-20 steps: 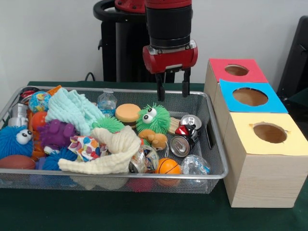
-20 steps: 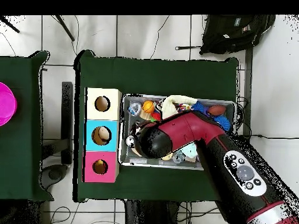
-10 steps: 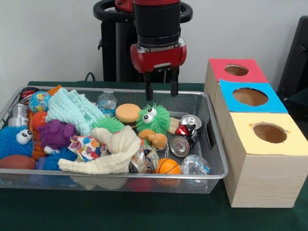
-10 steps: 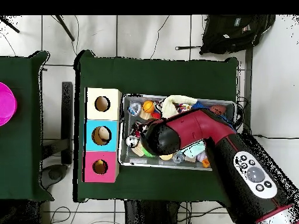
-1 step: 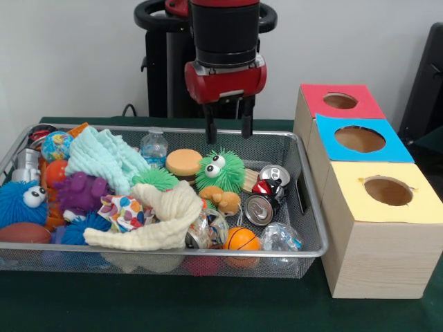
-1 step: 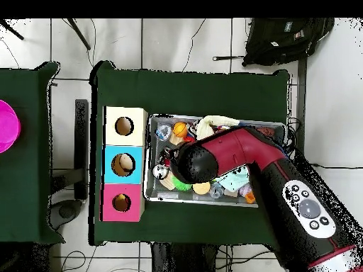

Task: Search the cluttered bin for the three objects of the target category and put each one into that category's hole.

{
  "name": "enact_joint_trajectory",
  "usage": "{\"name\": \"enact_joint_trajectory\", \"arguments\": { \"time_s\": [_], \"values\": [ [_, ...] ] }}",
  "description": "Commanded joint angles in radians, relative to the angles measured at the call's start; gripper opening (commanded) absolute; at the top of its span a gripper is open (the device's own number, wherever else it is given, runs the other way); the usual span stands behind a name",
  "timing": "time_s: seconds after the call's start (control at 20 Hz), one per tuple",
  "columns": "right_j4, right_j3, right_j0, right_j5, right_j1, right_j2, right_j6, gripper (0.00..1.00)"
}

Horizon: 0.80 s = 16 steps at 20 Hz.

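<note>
Arm [image 6: 241, 152] hides pincer [image 5: 227, 130] and most bin [image 6: 153, 190] contents overhead.

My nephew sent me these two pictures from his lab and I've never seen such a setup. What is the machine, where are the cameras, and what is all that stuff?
It is a red and black robot arm ending in a gripper, open and holding nothing, hanging above a wire bin. One picture looks across the table, the other straight down. The bin holds toys, cloths and cans: a green fuzzy toy with eyes, a small basketball, a crushed can. Beside it stand three wooden boxes with holes, topped red, blue and yellow, where sorted items go.
</note>
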Motion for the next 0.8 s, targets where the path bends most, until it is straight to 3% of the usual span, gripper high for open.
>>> {"name": "enact_joint_trajectory", "arguments": {
  "time_s": [0.05,0.25,0.8],
  "values": [
    [-0.075,-0.045,0.043,0.055,0.044,0.013,-0.28,1.0],
    [-0.114,-0.033,0.06,0.016,0.051,0.001,-0.264,1.0],
    [-0.145,-0.174,0.012,0.029,0.249,0.001,-0.389,1.0]
  ]
}}
